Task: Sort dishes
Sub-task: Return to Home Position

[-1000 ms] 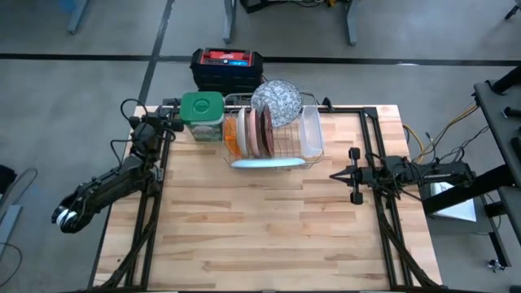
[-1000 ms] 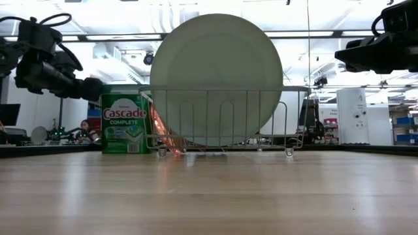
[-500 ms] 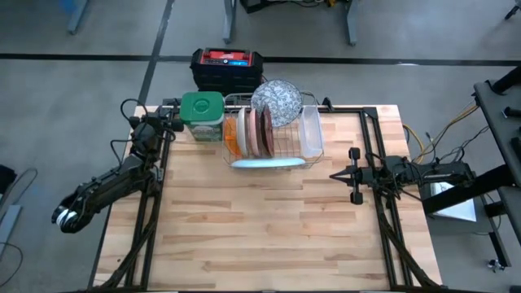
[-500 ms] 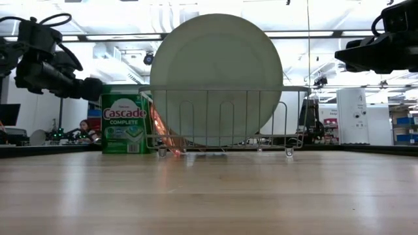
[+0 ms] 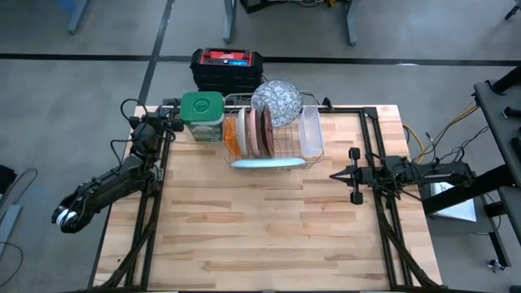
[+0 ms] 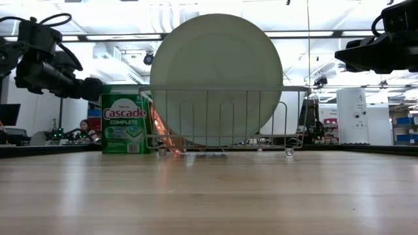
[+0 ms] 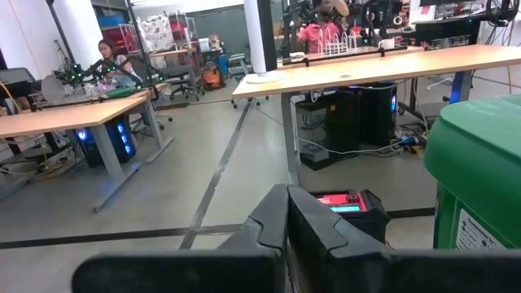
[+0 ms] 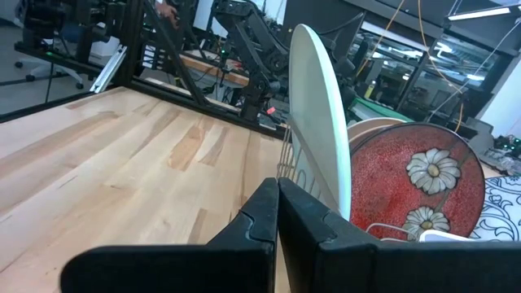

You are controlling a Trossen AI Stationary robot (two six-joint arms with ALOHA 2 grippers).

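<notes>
The dishes stand on edge in a wire rack (image 6: 222, 89) at the table's far middle. They are an orange plate (image 5: 232, 135), a pink plate (image 5: 247, 133), a dark red flowered plate (image 8: 407, 191), a grey speckled plate (image 5: 277, 102) leaning at the back, and a large light blue plate (image 5: 269, 163) across the near side. My left gripper (image 5: 173, 124) is shut and holds nothing. It hovers level at the far left corner, beside the green-lidded jar (image 5: 202, 112). My right gripper (image 5: 334, 175) is shut and holds nothing. It hovers level at the right edge, pointing toward the rack.
A clear plastic tub (image 5: 311, 130) stands in the rack's right end. A black and red box (image 5: 228, 65) sits beyond the far edge. Dark frame rails (image 5: 146, 220) run along both sides of the table. The wooden top (image 5: 260, 228) in front of the rack is bare.
</notes>
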